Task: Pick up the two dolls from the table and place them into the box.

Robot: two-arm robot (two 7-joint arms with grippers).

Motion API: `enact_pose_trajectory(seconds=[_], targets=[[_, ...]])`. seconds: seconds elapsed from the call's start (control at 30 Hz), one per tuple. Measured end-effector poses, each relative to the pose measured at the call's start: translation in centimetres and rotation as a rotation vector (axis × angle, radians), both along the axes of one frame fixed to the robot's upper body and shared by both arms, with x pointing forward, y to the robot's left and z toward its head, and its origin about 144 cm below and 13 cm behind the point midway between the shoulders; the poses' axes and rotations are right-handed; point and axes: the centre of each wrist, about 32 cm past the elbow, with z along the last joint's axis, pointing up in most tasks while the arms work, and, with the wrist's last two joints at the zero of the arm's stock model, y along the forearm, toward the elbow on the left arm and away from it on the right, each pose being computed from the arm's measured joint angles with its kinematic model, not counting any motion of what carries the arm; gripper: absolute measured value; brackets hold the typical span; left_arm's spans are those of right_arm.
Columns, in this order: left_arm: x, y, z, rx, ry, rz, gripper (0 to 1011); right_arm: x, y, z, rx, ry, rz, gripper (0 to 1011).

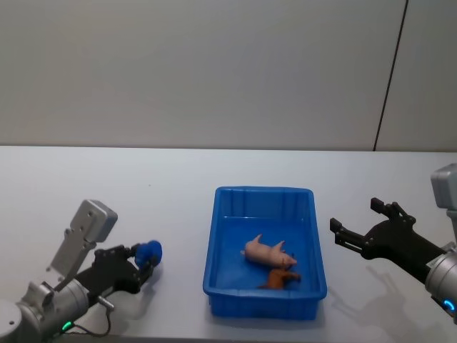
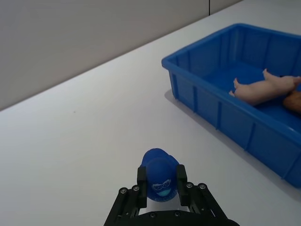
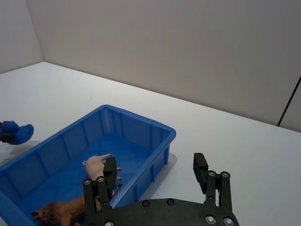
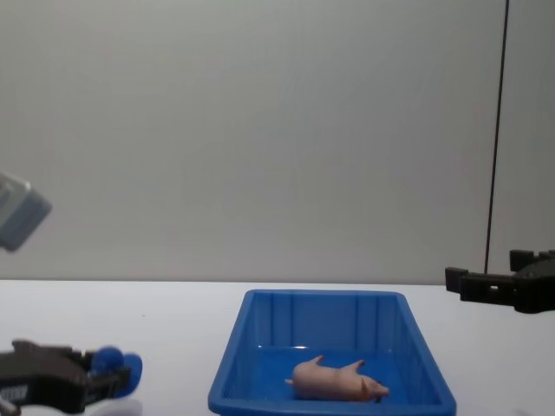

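Left claw (image 2: 160, 184) pinching blue doll (image 2: 160, 178), low over surface (image 1: 107, 186), left of box (image 1: 264, 304) and well apart. Box lies to its right; carry goes that way. Pig (image 1: 268, 251) and brown animal (image 1: 280, 279) already inside box. Right claw (image 3: 155, 176) spread, empty, right of box.

Even, soft overhead light; faint shadows on the table (image 1: 178, 207); chest view blurred around the left claw, other views fairly sharp.

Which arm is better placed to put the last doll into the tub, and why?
Left. The left gripper is shut on the blue figure, left of the blue tub. The right gripper hangs open and empty, right of the tub.
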Motion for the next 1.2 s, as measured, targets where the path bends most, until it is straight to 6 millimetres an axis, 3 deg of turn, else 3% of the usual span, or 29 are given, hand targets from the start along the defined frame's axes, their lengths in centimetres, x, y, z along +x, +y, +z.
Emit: enact_pose_trajectory(seconds=[0.47,0.93,1.2], targets=[[1.1,-1.9,3.5,-0.036,-0.162,-0.061,272,0.0,0.0,0.0,0.000,0.000,0.000,1000],[4.1,-6.0,4.2,-0.127,-0.222,-0.195,195,0.0,0.0,0.0,0.000,0.000,0.000,999],[5.9,-8.2,3.8,-0.166,-0.219,-0.254,431,0.0,0.0,0.0,0.000,0.000,0.000,1000]])
